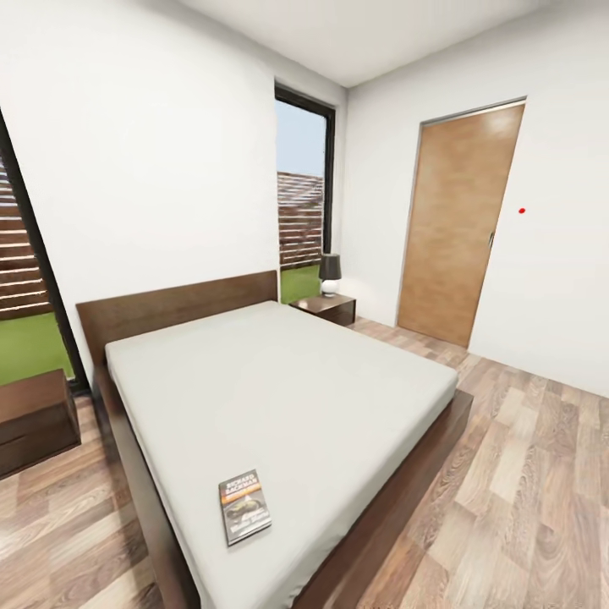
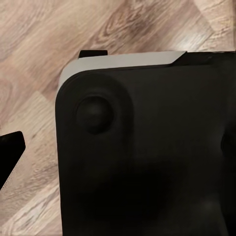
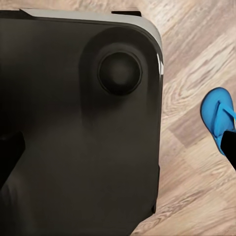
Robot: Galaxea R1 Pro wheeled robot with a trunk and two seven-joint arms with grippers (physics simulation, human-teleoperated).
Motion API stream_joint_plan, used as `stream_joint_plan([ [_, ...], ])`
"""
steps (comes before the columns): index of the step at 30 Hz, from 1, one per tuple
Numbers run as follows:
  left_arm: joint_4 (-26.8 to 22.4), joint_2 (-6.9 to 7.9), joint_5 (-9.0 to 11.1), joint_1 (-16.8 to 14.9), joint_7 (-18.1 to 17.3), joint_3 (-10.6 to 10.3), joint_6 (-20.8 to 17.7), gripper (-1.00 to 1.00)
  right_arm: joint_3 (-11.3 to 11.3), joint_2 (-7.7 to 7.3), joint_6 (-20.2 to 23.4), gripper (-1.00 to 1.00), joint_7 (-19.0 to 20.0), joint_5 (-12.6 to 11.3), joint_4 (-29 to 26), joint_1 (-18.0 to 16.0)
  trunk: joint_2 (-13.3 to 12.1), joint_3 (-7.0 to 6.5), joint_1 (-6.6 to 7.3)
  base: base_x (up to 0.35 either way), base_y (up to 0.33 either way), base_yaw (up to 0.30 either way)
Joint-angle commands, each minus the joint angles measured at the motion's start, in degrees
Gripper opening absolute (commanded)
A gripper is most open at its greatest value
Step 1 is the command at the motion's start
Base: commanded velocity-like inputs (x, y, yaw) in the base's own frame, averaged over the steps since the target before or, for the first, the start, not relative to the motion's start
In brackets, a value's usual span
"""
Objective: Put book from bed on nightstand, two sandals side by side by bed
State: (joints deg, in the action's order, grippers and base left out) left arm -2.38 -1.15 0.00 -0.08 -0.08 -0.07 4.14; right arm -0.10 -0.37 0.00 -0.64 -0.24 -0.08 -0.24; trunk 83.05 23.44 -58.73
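1. Head view: book (image 1: 244, 507) lies flat on the bed (image 1: 288, 389), near the foot-end corner closest to the camera, clear of the mattress edge. Nothing rests on it.
2. Judged step: approach and pick the book. Best to roll in square to that corner, then reach from above so the thin cover doesn't slide off.
3. Drop targets: nightstand (image 1: 326, 306) by the far window carries a lamp (image 1: 330, 273); the other nightstand (image 1: 34, 419) shows a bare top and sits nearer, so it looks the easier choice.
4. Right wrist view: 1 blue sandal (image 3: 219, 117) on the plank floor (image 3: 196, 59) beside the robot's dark base (image 3: 78, 128).
5. Gripper state: can't tell for either arm.
6. Door (image 1: 457, 220) is shut, well apart from the route.
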Motion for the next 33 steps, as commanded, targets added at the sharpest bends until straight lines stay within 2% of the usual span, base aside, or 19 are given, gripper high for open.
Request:
stream_joint_plan([
  [1,0.0,0.00,0.0,0.0,0.0,0.0,0.2,1.00,0.0,0.01,0.0,1.00,-0.1,0.0,0.0,0.0,0.0,0.01,0.00,0.000,0.000,-0.254],
  [33,0.0,0.01,0.0,0.0,0.0,0.1,0.3,1.00,0.0,0.04,0.0,1.00,-0.1,0.1,0.0,0.0,0.0,-0.85,0.00,0.000,0.000,-0.265],
])
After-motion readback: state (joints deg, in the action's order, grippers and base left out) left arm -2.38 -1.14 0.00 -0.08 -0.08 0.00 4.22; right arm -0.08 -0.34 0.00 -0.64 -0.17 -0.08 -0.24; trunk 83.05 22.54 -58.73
